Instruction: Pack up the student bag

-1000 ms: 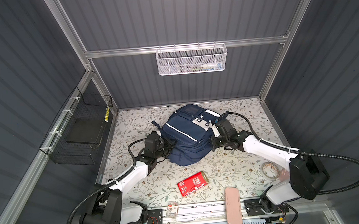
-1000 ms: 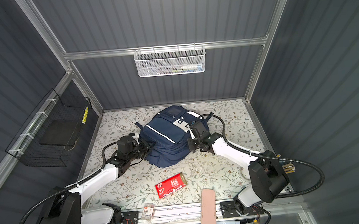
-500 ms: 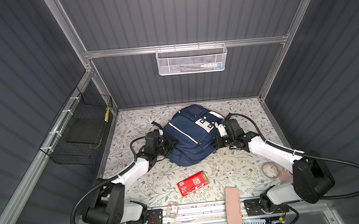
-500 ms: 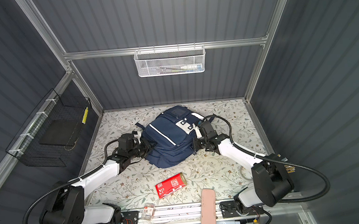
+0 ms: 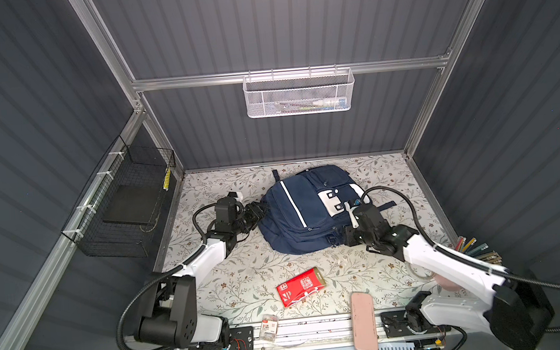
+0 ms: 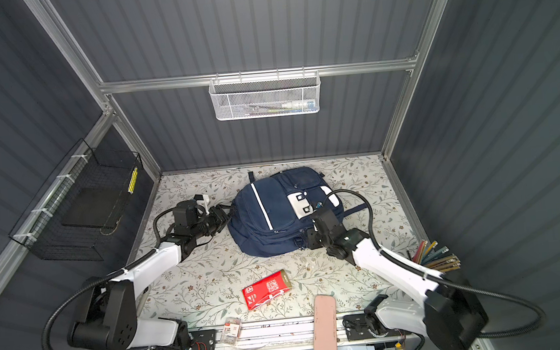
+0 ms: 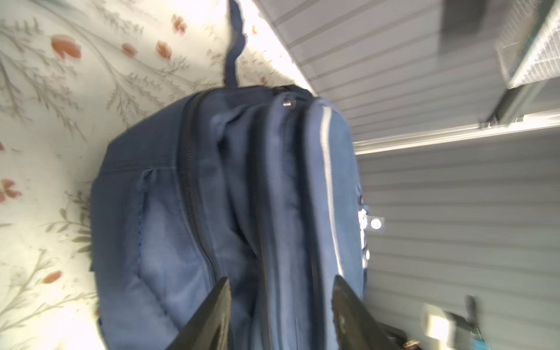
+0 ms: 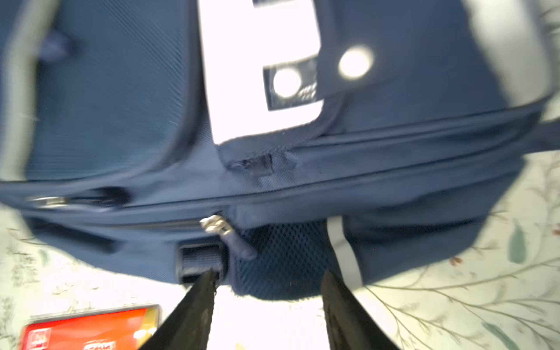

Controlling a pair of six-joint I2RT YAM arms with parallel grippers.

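The student bag [image 5: 308, 211], a large navy blue fabric backpack with white stripes and a white patch, lay flat at centre-back of the floral-print desk [image 5: 245, 277] in both top views [image 6: 275, 214]. Change over the last second: both pincers had been pressed onto its sides and the bag got turned a little, with its patch now further right of frame. Now both had let go. The left pincer [image 5: 258, 213] sat at the bag's left edge, jaws spread. In the left wrist view [image 7: 281, 303] the fingers stood apart, with bag fabric beyond them and nothing pinched. The right pincer [image 5: 347, 237] was at the bag's lower right corner, also spread. In the right wrist view [image 8: 266, 291] its tips were just off the mesh side pocket, near a metal zip pull [image 8: 216, 225].

Judgement: the repositioning step looks unfinished. All visible zips seemed closed, so opening one is likely after that. A red flat packet [image 5: 301, 285] and a pink oblong case [image 5: 363, 323] were lower centre of frame, unpacked. Packing is barely started.
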